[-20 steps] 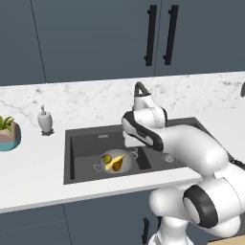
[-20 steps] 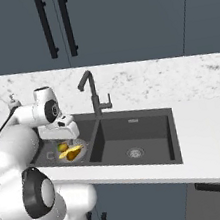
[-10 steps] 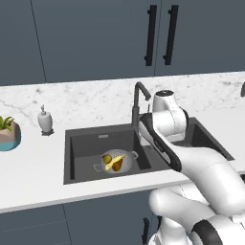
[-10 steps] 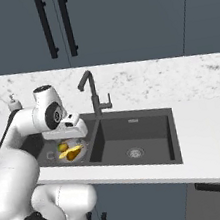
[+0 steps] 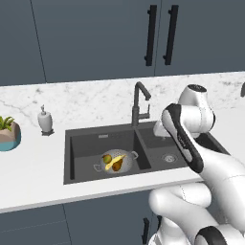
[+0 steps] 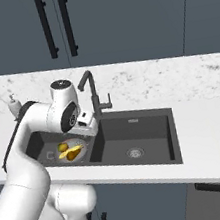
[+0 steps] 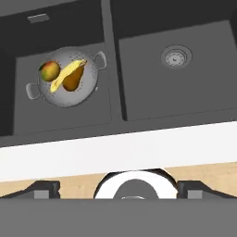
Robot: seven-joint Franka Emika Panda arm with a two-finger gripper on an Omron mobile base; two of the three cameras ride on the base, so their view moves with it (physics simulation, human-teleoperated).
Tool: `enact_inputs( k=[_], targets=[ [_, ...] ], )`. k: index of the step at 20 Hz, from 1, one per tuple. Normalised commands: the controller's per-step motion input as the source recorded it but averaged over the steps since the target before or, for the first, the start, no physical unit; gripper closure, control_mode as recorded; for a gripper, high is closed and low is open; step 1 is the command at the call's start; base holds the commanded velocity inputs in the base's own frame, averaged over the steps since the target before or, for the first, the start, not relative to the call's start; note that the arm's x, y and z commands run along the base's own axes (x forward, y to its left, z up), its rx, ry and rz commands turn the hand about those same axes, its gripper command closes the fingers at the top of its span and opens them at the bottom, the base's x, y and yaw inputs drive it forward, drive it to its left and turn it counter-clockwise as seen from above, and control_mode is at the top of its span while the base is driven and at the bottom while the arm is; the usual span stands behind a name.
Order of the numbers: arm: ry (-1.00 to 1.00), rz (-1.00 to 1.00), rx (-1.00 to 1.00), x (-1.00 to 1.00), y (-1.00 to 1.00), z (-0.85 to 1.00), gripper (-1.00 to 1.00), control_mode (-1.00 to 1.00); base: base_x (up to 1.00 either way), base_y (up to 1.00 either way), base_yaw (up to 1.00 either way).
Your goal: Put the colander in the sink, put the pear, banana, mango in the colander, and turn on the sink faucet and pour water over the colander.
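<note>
The colander sits on the floor of the left basin of the dark sink. In it lie the mango, the banana and the pear, touching one another. My gripper hangs open and empty above the divider between the basins, right of the colander and just in front of the faucet. In the hand view its fingertips stand wide apart, looking down on the colander and the right basin's drain. The faucet shows no water running.
A white soap dispenser stands on the marble counter left of the sink. Further left is a potted plant. Dark cabinets with black handles hang above the counter.
The arm has swung from over the left basin to the right and lifted. The gripper now hangs by the faucet. The fruits and colander have not moved.
</note>
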Motion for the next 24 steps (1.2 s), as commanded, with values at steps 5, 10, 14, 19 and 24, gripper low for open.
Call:
enact_inputs(
  k=[5,10,14,19,24],
  targets=[
    [0.08,0.01,0.57,0.0,-0.39,0.41,-1.0,-1.0,0.0,0.0,0.0],
    [-0.14,0.0,0.27,-0.14,-0.13,0.04,-1.0,-1.0,0.0,0.0,0.0],
    [-0.01,-0.01,0.32,0.12,-0.15,0.06,-1.0,-1.0,0.0,0.0,0.0],
    [0.0,-0.05,0.38,0.4,-0.02,0.1,-1.0,-1.0,0.0,0.0,0.0],
    [0.0,-0.11,0.29,0.55,0.03,0.05,-1.0,-1.0,0.0,0.0,0.0]
  ],
)
